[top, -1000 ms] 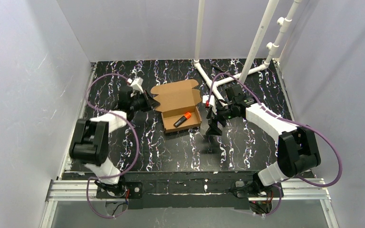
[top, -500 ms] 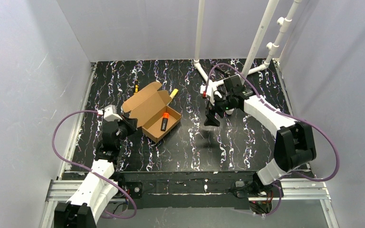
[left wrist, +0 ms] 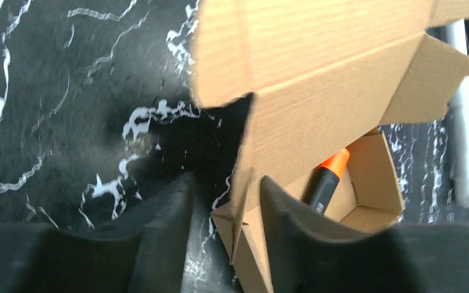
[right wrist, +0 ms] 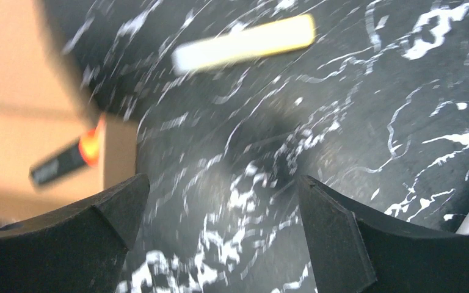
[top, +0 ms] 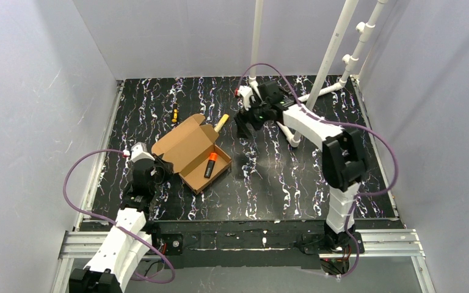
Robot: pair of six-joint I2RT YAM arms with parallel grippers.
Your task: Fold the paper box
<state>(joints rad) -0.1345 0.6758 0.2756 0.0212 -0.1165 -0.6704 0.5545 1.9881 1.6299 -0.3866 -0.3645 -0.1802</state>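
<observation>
Paper box (top: pixel 190 149) lies open on black marbled table (top: pixel 281 183), grey walls (top: pixel 36 91) around, its side between parted fingers of left gripper (left wrist: pixel 220 189); right gripper (right wrist: pixel 223 183) hangs wide-spread beyond.

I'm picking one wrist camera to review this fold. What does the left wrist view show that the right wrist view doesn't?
Only the left wrist view: the left gripper with its fingers either side of a wall of the box, and the open lid with its side flaps. Only the right wrist view: a yellow marker lying on the table, and the right gripper wide open with nothing between its fingers. Both: the orange marker lying inside the box, and the black marbled table.
</observation>
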